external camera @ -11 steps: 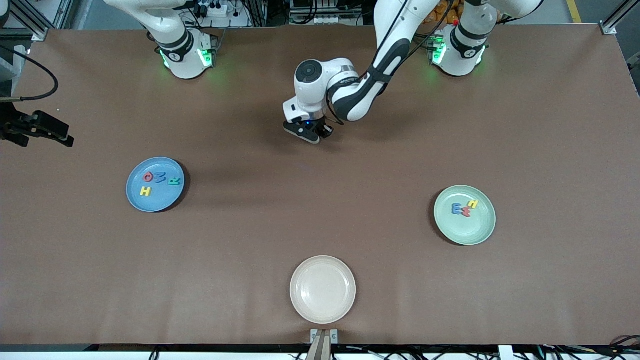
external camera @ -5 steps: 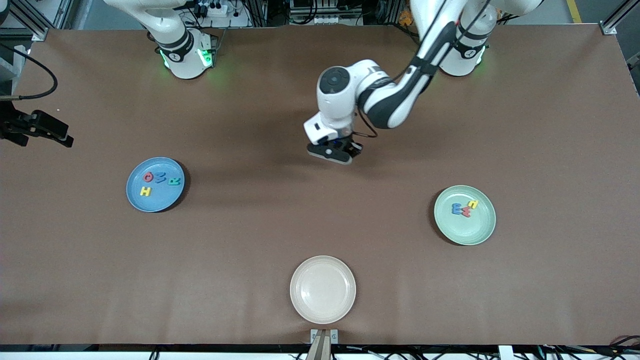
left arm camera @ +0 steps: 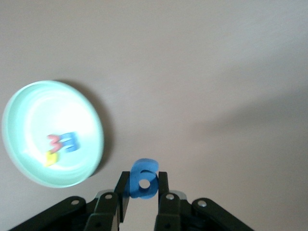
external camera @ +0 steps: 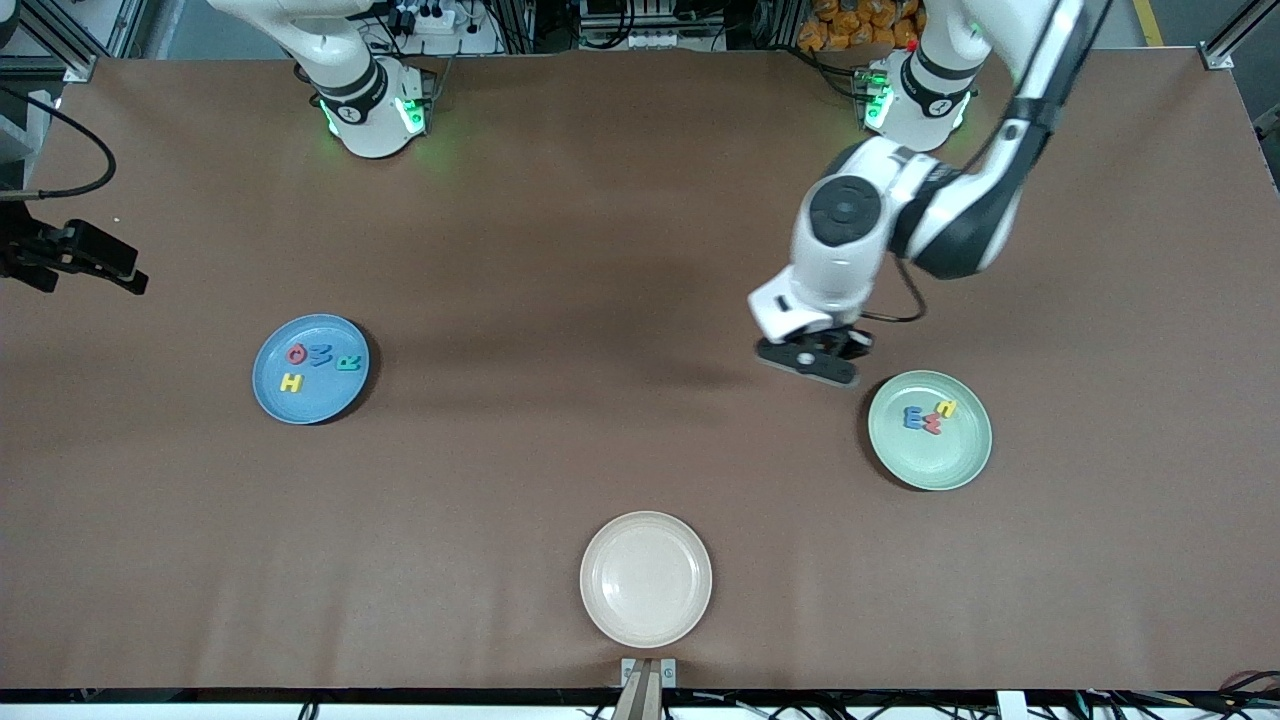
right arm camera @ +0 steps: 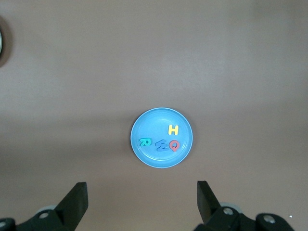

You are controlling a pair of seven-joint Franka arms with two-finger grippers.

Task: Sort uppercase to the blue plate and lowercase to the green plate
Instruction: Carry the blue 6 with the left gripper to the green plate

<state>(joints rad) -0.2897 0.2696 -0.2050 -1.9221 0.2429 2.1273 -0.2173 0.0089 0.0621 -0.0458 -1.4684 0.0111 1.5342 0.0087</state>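
Blue foam lowercase g (left arm camera: 143, 179): your left claw (left arm camera: 143, 192) pinches it beside the pale mint-green plate (external camera: 960, 465), ready to drop; your right claw (right arm camera: 142, 202) waits, wide.

Blue plate (right arm camera: 144, 154) holds yellow H, teal R, blue W, red Q; right pincer (right arm camera: 142, 202) open.

A brown table (external camera: 560, 250) carries three round plates. The blue plate (external camera: 272, 395) lies toward the right arm's end, the green plate (external camera: 950, 465) toward the left arm's end, and a beige plate (external camera: 645, 580) sits between them, nearest the front camera.
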